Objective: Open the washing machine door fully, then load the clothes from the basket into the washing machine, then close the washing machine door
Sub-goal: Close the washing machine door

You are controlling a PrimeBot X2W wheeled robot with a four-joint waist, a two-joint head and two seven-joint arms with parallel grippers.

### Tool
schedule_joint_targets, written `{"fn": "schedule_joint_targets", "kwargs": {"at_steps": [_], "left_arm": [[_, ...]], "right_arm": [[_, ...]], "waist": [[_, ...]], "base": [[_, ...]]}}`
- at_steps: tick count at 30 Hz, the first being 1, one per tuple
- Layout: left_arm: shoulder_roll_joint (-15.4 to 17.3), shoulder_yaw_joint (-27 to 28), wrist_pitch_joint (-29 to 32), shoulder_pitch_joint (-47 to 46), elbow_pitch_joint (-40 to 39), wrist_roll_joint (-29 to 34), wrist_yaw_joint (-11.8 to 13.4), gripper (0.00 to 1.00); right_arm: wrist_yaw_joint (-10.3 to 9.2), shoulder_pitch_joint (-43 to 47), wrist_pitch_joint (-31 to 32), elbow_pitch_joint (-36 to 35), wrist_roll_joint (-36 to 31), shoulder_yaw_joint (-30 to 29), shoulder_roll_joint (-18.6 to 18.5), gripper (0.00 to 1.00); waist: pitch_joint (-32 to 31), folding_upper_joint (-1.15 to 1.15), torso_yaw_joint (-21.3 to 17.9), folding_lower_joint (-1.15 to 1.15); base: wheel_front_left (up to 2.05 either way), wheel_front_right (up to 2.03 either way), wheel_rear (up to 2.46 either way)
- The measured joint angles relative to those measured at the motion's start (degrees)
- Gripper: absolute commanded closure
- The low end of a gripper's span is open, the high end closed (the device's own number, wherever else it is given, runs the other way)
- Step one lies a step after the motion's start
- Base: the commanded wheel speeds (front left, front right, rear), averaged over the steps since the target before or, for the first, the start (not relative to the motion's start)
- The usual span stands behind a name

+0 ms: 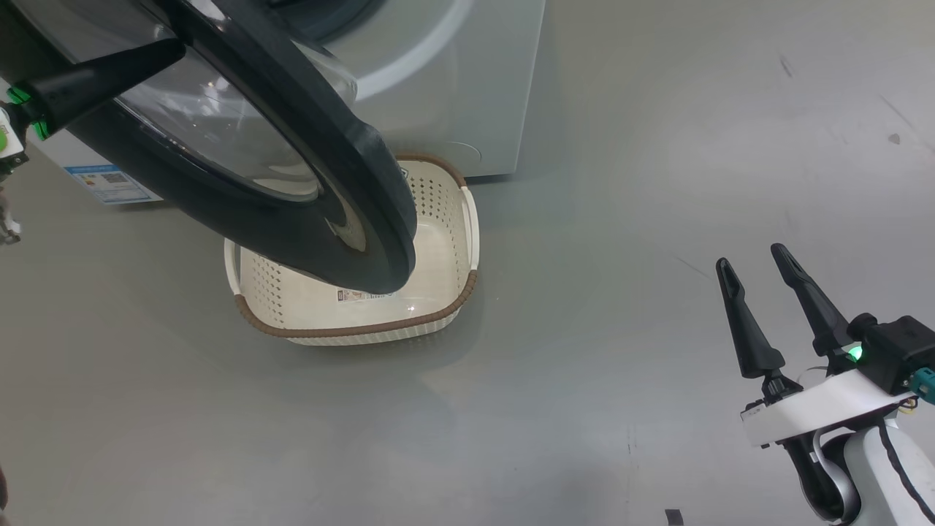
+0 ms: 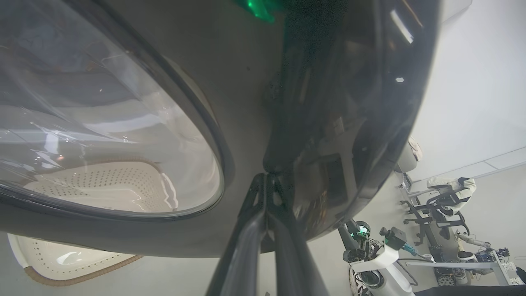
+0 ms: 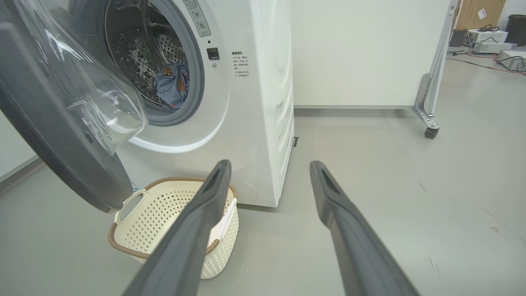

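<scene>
Now left fingers (image 2: 263, 199) together, tips on washing machine door (image 1: 380, 208) — right fingers (image 3: 211, 189) apart, empty.

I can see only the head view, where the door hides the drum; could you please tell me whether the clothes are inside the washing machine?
Observer: Yes; the right wrist view shows the clothes lying in the steel drum of the washing machine.
Operator: Thank you. Is anything gripped on the left?
Observer: No; in the left wrist view the left gripper is shut, tips pressed against the black ring of the washing machine door.
Operator: Is the opening uncovered?
Observer: Yes; the right wrist view shows the door swung well off the front, the grey gasket exposed.
</scene>
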Motion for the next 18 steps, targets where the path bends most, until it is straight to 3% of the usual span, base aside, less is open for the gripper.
{"fn": "schedule_joint_targets", "kwargs": {"at_steps": [18], "left_arm": [[-2.8,0.46,-8.0,-2.74,4.64,4.33,0.01,1.0]], "right_arm": [[0.0,-0.1,0.0,0.04,-0.42,-0.9,1.11,0.0]], "waist": [[0.51,0.0,-4.87,0.0]], "base": [[0.0,0.0,0.0]]}}
